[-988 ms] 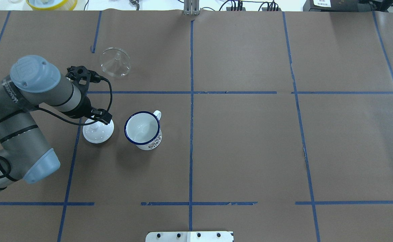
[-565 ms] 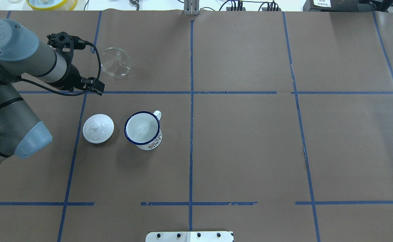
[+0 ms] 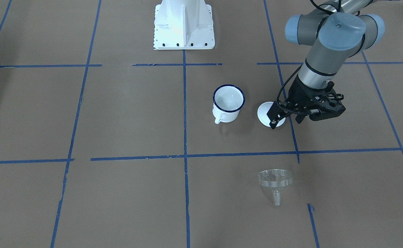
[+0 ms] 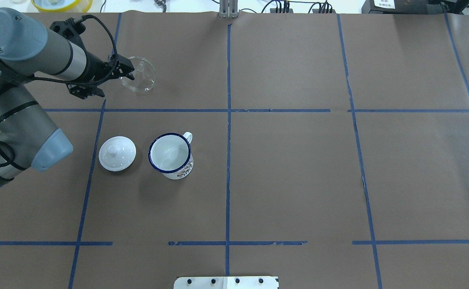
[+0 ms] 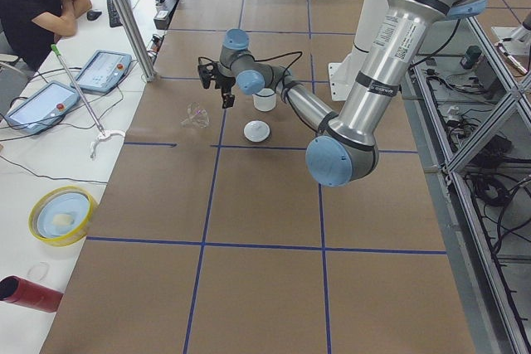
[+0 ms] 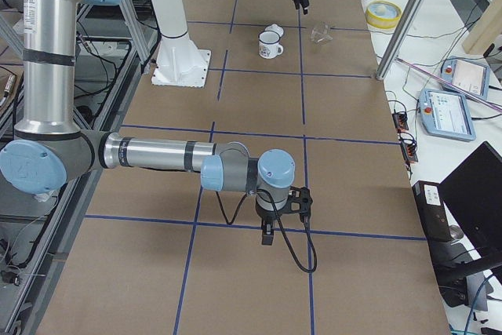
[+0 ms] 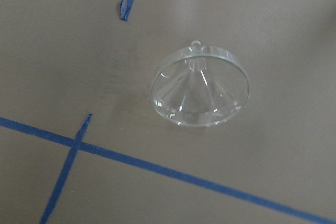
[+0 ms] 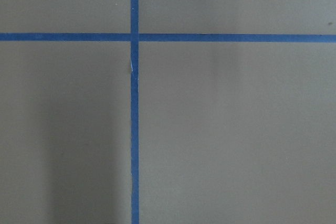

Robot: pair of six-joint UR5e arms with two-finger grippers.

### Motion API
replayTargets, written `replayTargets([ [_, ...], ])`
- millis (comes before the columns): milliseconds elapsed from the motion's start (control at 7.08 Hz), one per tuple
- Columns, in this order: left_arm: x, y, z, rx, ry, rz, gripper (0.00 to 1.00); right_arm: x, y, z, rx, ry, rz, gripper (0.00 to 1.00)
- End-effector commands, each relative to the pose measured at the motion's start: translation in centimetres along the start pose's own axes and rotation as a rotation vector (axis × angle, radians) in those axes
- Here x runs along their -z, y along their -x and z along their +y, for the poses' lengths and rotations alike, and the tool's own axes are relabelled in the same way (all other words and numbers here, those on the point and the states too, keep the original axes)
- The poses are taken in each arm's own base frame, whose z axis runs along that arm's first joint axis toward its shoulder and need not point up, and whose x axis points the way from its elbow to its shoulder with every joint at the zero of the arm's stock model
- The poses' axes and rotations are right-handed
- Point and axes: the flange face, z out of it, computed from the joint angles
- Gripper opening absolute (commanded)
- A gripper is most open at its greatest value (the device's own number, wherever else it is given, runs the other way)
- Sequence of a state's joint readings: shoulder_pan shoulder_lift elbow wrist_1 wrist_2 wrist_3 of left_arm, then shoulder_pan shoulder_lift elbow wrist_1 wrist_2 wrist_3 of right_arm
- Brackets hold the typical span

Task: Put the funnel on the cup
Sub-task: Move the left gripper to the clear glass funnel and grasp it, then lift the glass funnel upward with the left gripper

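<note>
The clear plastic funnel [image 4: 140, 75] lies tilted on the brown paper at the far left of the table, and fills the middle of the left wrist view [image 7: 199, 85]; it also shows in the front view [image 3: 274, 179]. The white cup [image 4: 170, 154] with a dark blue rim stands upright and empty, handle toward the far side [image 3: 228, 102]. My left gripper [image 4: 85, 91] hangs above the table just left of the funnel, apart from it; it is open. My right gripper [image 6: 267, 233] is far off near the table's other end, open.
A round white knobbed lid [image 4: 117, 153] lies just left of the cup. The robot's white base plate [image 3: 184, 24] stands at the near edge. A yellow bowl [image 4: 61, 4] sits beyond the far edge. An operator [image 5: 37, 6] sits at the far side.
My left arm has swung from over the white lid toward the far edge and now sits beside the funnel. The lid, cup and funnel have not moved.
</note>
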State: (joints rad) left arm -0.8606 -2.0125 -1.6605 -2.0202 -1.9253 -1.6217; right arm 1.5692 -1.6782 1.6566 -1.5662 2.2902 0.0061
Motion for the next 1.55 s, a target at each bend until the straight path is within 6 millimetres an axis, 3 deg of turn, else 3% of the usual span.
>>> replayTargets([
  [0,-5.2,0.0,-0.1,0.282,-0.075,0.110,1.00,-0.1,0.0,0.0,-0.001,0.001,0.000,1.00],
  [282,-8.1,-1.7,1.6,0.441,-0.241,0.187,1.00,0.0,0.0,0.0,0.000,0.000,0.000,1.00],
  [988,-11.1,-2.1,0.1,0.547,-0.317,0.216,0.98,-0.1,0.0,0.0,-0.001,0.001,0.000,1.00],
  [1129,-11.5,-1.8,-0.1,0.547,-0.320,0.213,0.92,-0.1,0.0,0.0,-0.001,0.001,0.000,1.00],
  [1412,-12.3,-1.1,-0.6,0.542,-0.310,0.243,0.70,0.0,0.0,0.0,0.000,0.000,0.000,1.00],
])
